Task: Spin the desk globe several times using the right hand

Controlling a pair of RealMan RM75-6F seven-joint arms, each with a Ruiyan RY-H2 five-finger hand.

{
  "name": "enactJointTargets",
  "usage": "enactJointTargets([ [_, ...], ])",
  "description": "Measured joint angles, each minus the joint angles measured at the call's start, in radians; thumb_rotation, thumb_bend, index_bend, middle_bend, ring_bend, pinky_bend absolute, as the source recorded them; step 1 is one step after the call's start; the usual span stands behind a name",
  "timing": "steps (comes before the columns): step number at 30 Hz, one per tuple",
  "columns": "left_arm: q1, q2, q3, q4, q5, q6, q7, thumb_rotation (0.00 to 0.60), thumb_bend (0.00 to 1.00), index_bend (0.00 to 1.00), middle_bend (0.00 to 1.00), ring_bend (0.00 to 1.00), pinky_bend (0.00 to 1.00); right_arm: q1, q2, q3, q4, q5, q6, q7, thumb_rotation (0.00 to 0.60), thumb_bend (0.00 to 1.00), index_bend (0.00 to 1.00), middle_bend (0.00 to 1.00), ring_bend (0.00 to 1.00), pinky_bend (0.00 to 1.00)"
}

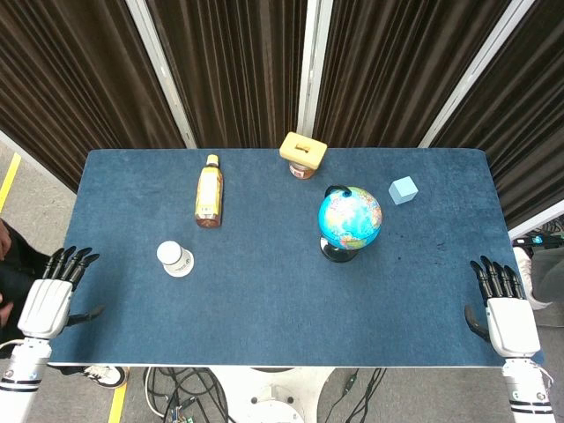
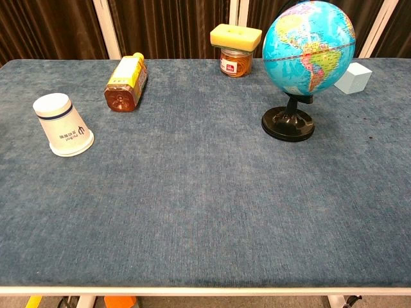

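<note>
Head view shows the task at its very start — no contact with the globe (image 1: 350, 218) yet. The right hand (image 1: 506, 304) sits at the near right corner of the table (image 1: 264, 300), palm down, fingers straight and slightly apart, holding nothing. The left hand (image 1: 55, 289) mirrors it at the near left corner, fingers likewise spread and empty (neither hand appears in the chest view).

The globe stands upright on its black base (image 2: 288, 123), right of centre and toward the far half of the table, well apart from the right fingers (image 1: 496, 275). It lies ahead of that hand and inward, toward the table's middle. A pale blue cube (image 1: 404, 189) sits just beyond it to the right; a jar with a yellow sponge on top stands behind it at the far edge.

Judgement: the step in hand is the approach. The next move calls for the right arm to reach forward and inward, bringing fingertips level with the sphere's side — not the base — for a sideways brush. The cube is near the likely path and could be knocked.
</note>
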Motion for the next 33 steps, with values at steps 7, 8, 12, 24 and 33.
enactJointTargets([
  [7, 0.000, -0.001, 0.001, 0.003, -0.002, -0.003, 0.000, 0.600, 0.05, 0.16, 0.10, 0.02, 0.06, 0.005, 0.003, 0.002, -0.010, -0.014, 0.008, -0.007, 0.600, 0.34, 0.00, 0.00, 0.00, 0.00],
  [8, 0.000, -0.001, 0.001, 0.003, -0.002, -0.004, 0.000, 0.600, 0.05, 0.16, 0.10, 0.02, 0.06, 0.007, 0.003, 0.002, -0.013, -0.017, 0.009, -0.008, 0.600, 0.34, 0.00, 0.00, 0.00, 0.00],
  [12, -0.002, -0.003, -0.001, 0.007, -0.004, -0.006, -0.003, 0.600, 0.05, 0.16, 0.10, 0.02, 0.06, 0.021, 0.004, 0.011, -0.026, -0.035, 0.014, -0.017, 0.600, 0.34, 0.00, 0.00, 0.00, 0.00],
  [24, 0.001, -0.009, 0.003, 0.018, -0.003, -0.006, -0.008, 0.600, 0.05, 0.16, 0.10, 0.02, 0.06, 0.163, -0.019, 0.049, -0.088, -0.179, -0.028, -0.104, 0.600, 0.34, 0.00, 0.00, 0.00, 0.00],
  [33, 0.003, -0.015, 0.006, 0.039, -0.007, -0.012, -0.026, 0.600, 0.05, 0.16, 0.10, 0.02, 0.06, 0.279, -0.072, 0.073, -0.094, -0.199, -0.145, -0.170, 0.600, 0.34, 0.00, 0.00, 0.00, 0.00],
])
